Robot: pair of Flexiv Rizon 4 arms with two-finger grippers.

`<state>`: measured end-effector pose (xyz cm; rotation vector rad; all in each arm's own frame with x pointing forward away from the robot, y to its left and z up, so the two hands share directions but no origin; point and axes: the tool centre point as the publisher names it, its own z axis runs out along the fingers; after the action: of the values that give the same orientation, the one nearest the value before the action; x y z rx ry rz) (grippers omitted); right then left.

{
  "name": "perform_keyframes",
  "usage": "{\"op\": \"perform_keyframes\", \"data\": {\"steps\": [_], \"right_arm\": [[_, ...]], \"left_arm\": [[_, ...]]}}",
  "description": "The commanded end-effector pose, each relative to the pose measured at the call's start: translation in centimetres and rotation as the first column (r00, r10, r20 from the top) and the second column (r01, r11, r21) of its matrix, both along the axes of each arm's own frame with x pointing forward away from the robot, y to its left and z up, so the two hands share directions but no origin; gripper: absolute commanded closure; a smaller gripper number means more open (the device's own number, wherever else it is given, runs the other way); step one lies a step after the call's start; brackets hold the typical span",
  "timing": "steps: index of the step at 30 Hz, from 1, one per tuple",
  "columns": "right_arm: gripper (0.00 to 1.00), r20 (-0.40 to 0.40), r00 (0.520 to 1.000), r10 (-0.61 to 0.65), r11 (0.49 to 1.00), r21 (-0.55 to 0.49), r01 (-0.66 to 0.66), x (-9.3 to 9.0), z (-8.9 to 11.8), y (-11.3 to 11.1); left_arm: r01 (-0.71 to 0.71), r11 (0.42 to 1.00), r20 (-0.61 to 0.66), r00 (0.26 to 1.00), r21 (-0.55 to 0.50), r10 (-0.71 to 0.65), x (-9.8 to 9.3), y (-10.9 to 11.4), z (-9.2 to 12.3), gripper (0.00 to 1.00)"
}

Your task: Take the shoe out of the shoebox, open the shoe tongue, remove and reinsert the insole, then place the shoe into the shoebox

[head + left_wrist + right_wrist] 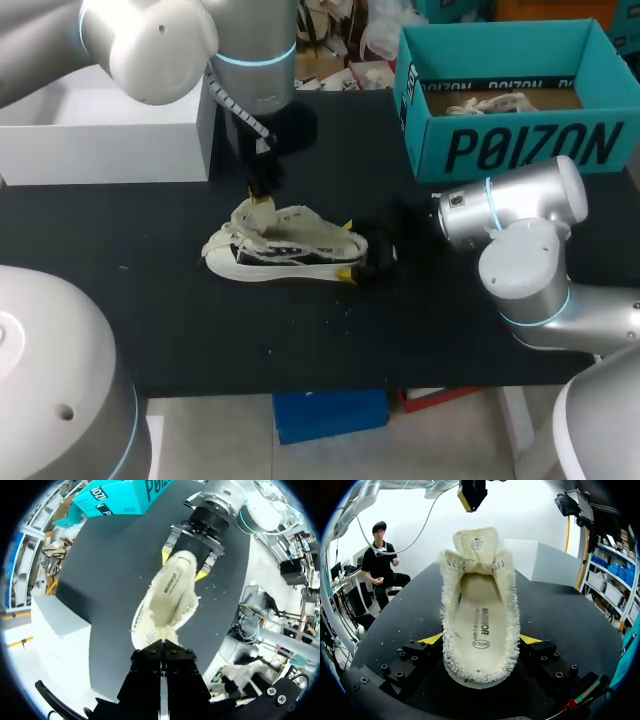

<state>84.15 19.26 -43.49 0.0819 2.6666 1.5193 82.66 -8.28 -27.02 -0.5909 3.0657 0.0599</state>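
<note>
One shoe [285, 250], one insole [480, 625], one shoebox [520, 150], one white box [100, 130], perhaps one lace bundle [490, 102].

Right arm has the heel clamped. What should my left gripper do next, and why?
Probably open the left gripper and lower it into the shoe to pinch the insole. The tongue already stands up, the insole lies exposed, and the right gripper holds the shoe steady from both sides.

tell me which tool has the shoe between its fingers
The right tool: its yellow tips press the shoe at its heel from both sides. The left tool hangs over the tongue end.
</note>
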Motion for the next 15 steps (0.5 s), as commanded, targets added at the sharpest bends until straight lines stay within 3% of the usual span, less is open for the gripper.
{"op": "perform_keyframes", "data": {"steps": [1, 6, 15], "right_arm": [[1.0, -0.001, 1.0, -0.001, 1.0, -0.001, 0.001, 0.1, -0.1, -0.1], [1.0, -0.001, 1.0, -0.001, 1.0, -0.001, 0.001, 0.1, -0.1, -0.1], [1.0, -0.001, 1.0, -0.001, 1.0, -0.001, 0.001, 0.1, -0.1, -0.1]], "left_arm": [[0.346, 0.929, -0.119, 0.925, -0.133, -0.362, 0.9, -0.2, -0.5, 1.0], [0.439, 0.883, -0.059, 0.889, -0.166, -0.453, 0.7, -1.3, -1.2, 1.0], [0.426, 0.89, -0.072, 0.895, -0.16, -0.441, 0.6, -1.5, -1.4, 1.0]]}}
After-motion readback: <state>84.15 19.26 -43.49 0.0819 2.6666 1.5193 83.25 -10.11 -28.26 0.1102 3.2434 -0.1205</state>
